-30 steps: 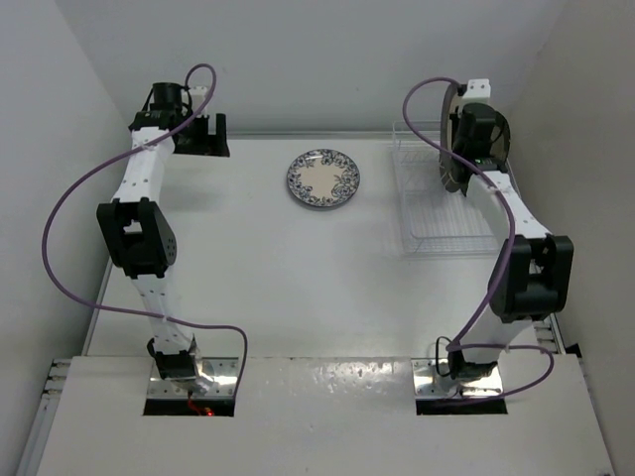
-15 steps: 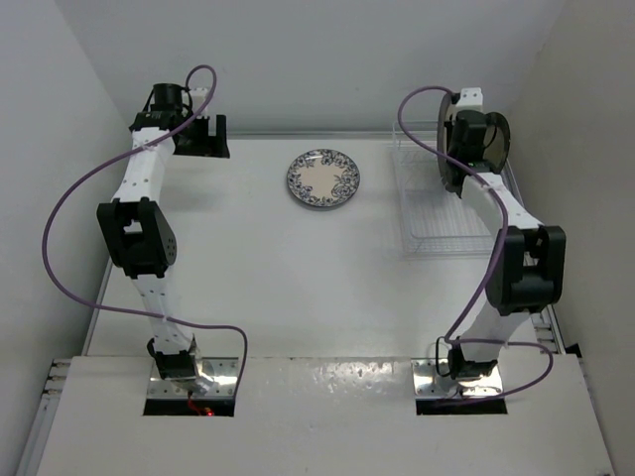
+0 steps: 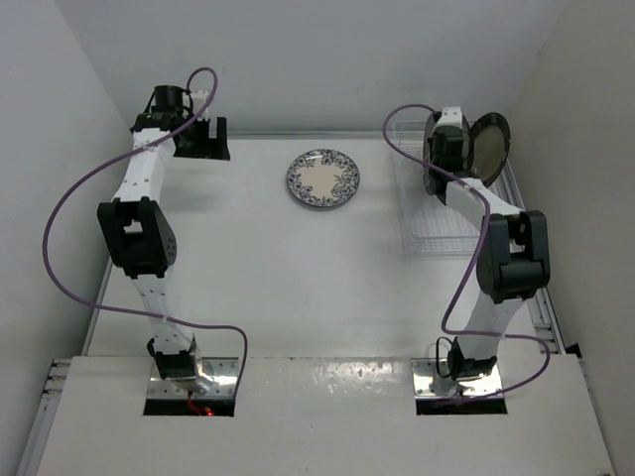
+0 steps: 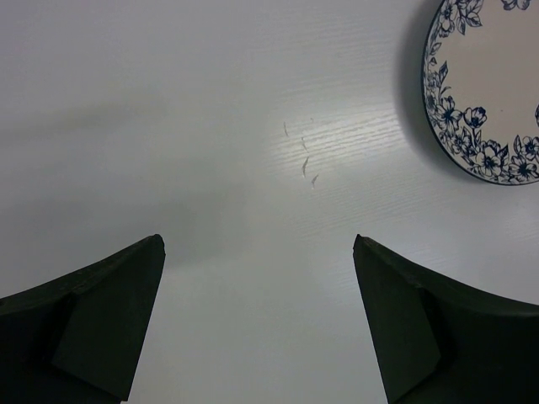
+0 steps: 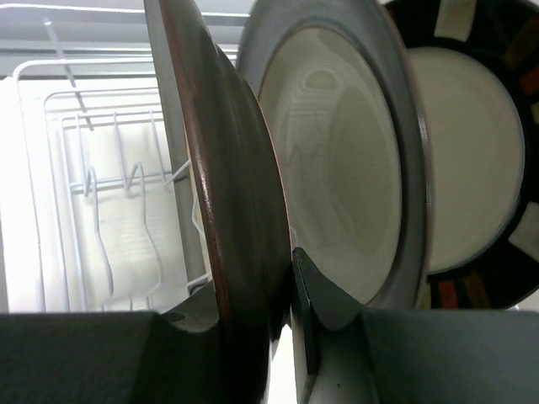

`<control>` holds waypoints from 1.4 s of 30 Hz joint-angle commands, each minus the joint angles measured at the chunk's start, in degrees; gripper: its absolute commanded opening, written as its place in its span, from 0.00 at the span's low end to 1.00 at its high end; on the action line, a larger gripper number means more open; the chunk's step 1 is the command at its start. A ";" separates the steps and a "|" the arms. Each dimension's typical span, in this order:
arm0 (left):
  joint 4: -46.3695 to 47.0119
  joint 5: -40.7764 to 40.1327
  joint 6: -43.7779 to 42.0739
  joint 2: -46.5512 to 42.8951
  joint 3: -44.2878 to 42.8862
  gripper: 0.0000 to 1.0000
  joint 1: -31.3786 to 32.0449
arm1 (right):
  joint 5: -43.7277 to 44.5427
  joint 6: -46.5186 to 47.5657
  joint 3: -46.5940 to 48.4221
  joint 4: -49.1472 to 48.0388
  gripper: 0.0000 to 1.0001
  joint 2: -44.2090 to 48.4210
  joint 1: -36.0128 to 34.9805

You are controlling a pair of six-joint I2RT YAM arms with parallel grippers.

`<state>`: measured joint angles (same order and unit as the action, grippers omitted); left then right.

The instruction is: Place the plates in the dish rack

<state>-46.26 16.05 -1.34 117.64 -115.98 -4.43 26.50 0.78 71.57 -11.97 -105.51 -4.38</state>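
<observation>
- Your right gripper (image 5: 282,299) clamps a glossy dark-rimmed plate (image 5: 234,202) upright at the white wire dish rack (image 5: 109,210)
- Your left gripper (image 4: 257,328) gapes empty — round floral plate (image 4: 484,93) nearby

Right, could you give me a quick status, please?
Left gripper open, idle. Right gripper shut on grey plate, upright at rack beside two others. Floral plate on table. Nothing blocking.

Left arm (image 3: 147,183) and right arm (image 3: 488,315): white links, black joint housings. 1 purple cable (image 3: 46,243) loops along each arm. Left gripper (image 4: 257,244) fingers (image 4: 93,328): matte black wedges.
</observation>
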 commanded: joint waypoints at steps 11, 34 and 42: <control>0.38 0.12 -1.03 -3.39 0.41 0.99 0.38 | 3.56 -5.08 1.73 -6.93 0.53 2.68 -0.36; -0.15 -2.67 -3.04 -2.86 0.41 0.99 1.87 | -11.45 -6.57 14.81 15.85 1.00 15.61 -3.88; -1.20 -15.78 -7.80 -2.86 2.96 0.99 8.02 | -22.00 -32.36 18.44 25.86 1.00 5.32 -12.58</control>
<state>-46.83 5.76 -7.07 117.64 -113.99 1.69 11.51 -13.91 91.81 6.87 -95.64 -16.60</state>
